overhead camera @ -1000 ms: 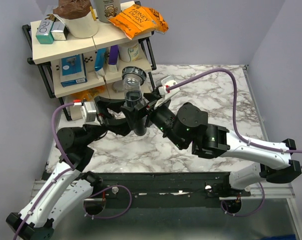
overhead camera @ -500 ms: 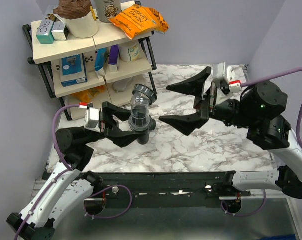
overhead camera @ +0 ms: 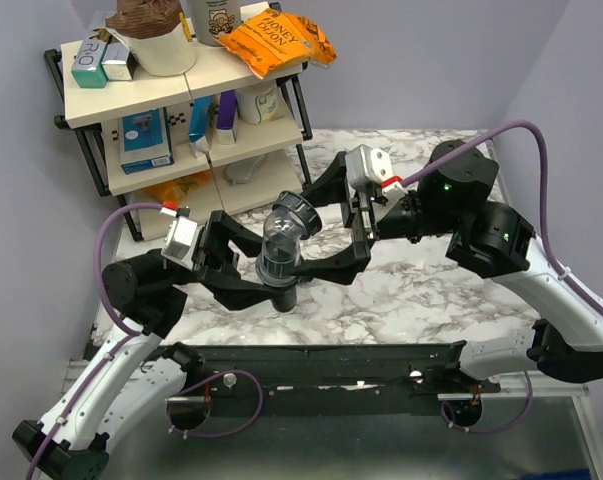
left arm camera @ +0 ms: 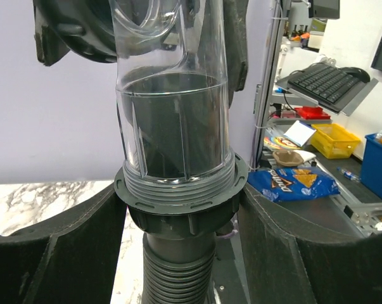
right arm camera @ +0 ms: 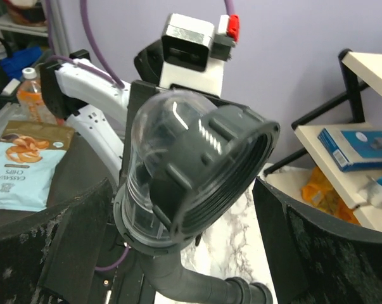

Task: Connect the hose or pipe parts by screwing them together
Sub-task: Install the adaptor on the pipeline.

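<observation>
Above the surface [overhead camera: 421, 300], left hand [overhead camera: 273, 272] clamps the pipe fitting [overhead camera: 279, 245] by its collar [left arm camera: 178, 206]. Right hand [right arm camera: 184, 240] gapes around the threaded mouth [right arm camera: 229, 171] (nothing gripped). Risk: an off-centre close twists the fitting loose.

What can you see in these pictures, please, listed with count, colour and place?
pipe fitting: one, clear body with dark grey threaded mouth, held above the table
ring nut: one, dark grey, around the fitting's lower end
ribbed hose: one, dark grey, below the nut
table: one, white marble, under the arms
shelf rack: one, black frame with cream boards, far left corner
snack bag: one, orange, top shelf
box: one, blue, middle shelf
cables: two, purple, one on each arm
left gripper: one, black, shut on the ring nut
right gripper: one, black, open, either side of the fitting's mouth
</observation>
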Action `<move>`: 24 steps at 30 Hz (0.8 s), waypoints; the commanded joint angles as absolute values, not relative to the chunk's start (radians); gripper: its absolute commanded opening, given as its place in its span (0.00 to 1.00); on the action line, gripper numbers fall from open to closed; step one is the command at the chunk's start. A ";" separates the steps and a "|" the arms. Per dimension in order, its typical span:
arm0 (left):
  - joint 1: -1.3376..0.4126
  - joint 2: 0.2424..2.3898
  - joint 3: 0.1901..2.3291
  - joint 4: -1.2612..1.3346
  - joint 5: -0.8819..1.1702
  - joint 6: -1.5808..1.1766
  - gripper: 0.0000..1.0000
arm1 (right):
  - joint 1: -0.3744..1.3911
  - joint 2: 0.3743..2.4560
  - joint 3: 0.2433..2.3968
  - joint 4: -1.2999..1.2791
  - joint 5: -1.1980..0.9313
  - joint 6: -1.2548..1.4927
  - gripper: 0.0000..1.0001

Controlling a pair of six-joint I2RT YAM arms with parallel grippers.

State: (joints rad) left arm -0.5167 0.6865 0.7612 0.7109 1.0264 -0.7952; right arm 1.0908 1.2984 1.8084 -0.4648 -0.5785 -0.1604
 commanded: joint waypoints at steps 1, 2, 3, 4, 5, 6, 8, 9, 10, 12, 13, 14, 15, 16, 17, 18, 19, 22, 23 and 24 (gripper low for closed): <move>-0.518 0.686 0.787 0.775 1.057 -0.857 0.00 | 1.088 1.339 1.859 -0.466 -0.682 -0.178 1.00; -0.520 0.684 0.787 0.776 1.061 -0.861 0.00 | 1.086 1.345 1.859 -0.454 -0.695 -0.172 1.00; -0.522 0.681 0.788 0.781 1.060 -0.864 0.00 | 1.085 1.353 1.852 -0.442 -0.709 -0.164 1.00; -0.522 0.680 0.788 0.785 1.061 -0.868 0.00 | 1.081 1.362 1.838 -0.428 -0.742 -0.147 1.00; -0.523 0.678 0.788 0.791 1.065 -0.876 0.00 | 1.081 1.367 1.827 -0.398 -0.756 -0.138 1.00; -0.523 0.677 0.788 0.804 1.065 -0.880 0.00 | 1.077 1.370 1.816 -0.384 -0.767 -0.129 1.00; -0.523 0.672 0.790 0.816 1.065 -0.896 0.00 | 1.074 1.371 1.772 -0.320 -0.808 -0.098 1.00; -0.525 0.672 0.790 0.824 1.063 -0.899 0.00 | 1.069 1.368 1.754 -0.289 -0.825 -0.083 1.00; -0.526 0.669 0.790 0.827 1.063 -0.900 0.00 | 1.068 1.368 1.729 -0.260 -0.865 -0.054 1.00; -0.526 0.669 0.787 0.827 1.060 -0.899 0.00 | 1.060 1.374 1.723 -0.193 -0.894 -0.031 1.00; -0.526 0.670 0.785 0.825 1.060 -0.897 0.00 | 1.058 1.377 1.724 -0.180 -0.920 -0.020 0.99; -0.525 0.667 0.785 0.824 1.061 -0.894 0.00 | 1.054 1.387 1.724 -0.148 -0.936 -0.002 0.97; -0.526 0.667 0.785 0.819 1.060 -0.890 0.00 | 1.052 1.391 1.729 -0.138 -0.951 -0.002 0.93; -0.526 0.667 0.785 0.816 1.057 -0.885 0.00 | 1.046 1.396 1.732 -0.127 -0.981 0.030 0.84; -0.526 0.667 0.787 0.808 1.054 -0.881 0.00 | 1.043 1.400 1.735 -0.105 -0.992 0.052 0.79; -0.526 0.667 0.785 0.798 1.052 -0.874 0.00 | 1.040 1.402 1.732 -0.091 -1.006 0.064 0.74; -0.525 0.666 0.782 0.795 1.049 -0.865 0.00 | 1.035 1.401 1.727 -0.072 -1.029 0.077 0.64; -0.526 0.663 0.778 0.778 1.045 -0.845 0.00 | 1.029 1.391 1.701 -0.008 -1.046 0.123 0.45; -0.526 0.666 0.781 0.773 1.036 -0.839 0.00 | 1.029 1.393 1.703 0.026 -1.045 0.136 0.40; -0.526 0.664 0.782 0.762 1.031 -0.833 0.00 | 1.029 1.397 1.703 0.026 -1.043 0.141 0.32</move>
State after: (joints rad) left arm -0.5194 0.6739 0.7631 0.7811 1.0340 -0.8433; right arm 1.0401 1.4006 1.7042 -0.1261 -0.9707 0.0814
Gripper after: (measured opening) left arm 0.712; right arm 0.603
